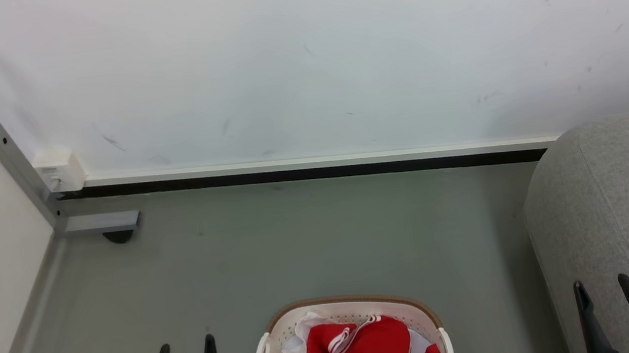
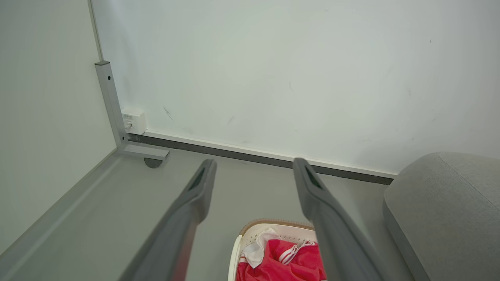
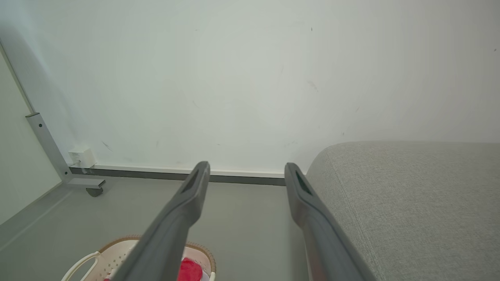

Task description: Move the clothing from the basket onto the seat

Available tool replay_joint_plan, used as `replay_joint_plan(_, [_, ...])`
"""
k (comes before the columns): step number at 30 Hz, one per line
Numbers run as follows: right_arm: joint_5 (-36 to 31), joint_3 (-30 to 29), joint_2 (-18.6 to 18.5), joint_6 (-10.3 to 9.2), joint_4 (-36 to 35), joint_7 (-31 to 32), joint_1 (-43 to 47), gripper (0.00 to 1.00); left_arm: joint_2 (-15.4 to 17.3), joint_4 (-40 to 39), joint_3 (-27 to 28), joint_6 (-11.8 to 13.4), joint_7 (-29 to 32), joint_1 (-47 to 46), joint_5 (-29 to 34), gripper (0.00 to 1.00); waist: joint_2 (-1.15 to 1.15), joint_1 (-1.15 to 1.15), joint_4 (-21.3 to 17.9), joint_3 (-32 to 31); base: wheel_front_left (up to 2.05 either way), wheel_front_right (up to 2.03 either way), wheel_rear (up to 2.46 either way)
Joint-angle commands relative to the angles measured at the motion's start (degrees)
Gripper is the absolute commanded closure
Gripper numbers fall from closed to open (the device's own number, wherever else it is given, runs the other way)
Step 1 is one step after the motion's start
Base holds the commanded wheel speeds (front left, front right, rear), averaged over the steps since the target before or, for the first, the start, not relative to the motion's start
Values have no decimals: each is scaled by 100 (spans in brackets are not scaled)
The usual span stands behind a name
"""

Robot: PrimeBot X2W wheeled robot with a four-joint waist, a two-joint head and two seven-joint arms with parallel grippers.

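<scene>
Left gripper (image 1: 186,342) and right gripper (image 1: 600,280), fingers apart, flank the basket (image 1: 352,301), whose tangled clothing (image 1: 358,350) may snag its rim when lifted.

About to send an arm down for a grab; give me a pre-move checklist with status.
1. Left gripper open, nothing held: ok.
2. Right gripper open, nothing held: ok.
3. Clothing lying in the basket, top exposed: ok.
4. Seat on the basket's right, apart from it: ok.
5. Whole basket framed in head view: not ok, near part cut off.
6. How much clothing lies deeper: cannot tell.
</scene>
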Motion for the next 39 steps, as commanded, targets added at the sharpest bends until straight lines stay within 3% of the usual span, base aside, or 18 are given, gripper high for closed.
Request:
replay_joint_plan(1, [36,-10,-18,-12,-8,-20,79,0,42,22,29,-15,-4,50,-38,0,0,0,-2,5,0,0,0])
replay_joint_plan(15, [48,39,-21,-12,-10,-21,-41,0,41,55,-3,-13,-4,22,-60,0,0,0,-161,122,0,0,0])
replay_joint_plan(25, [61,264,-12,-12,-143,-20,-344,0,39,321,-218,-103,-3,-296,162,0,0,0,-883,578,0,0,0])
replay_joint_plan(34, [167,382,31,-12,-447,-11,-742,0,131,1976,-649,-314,23,-1434,733,0,0,0,-1751,1393,0,0,0])
replay_joint_plan(39, [283,420,151,-12,-648,-11,-1003,0,270,3241,-1025,-290,642,-2552,1191,0,0,0,-2122,2099,0,0,0])
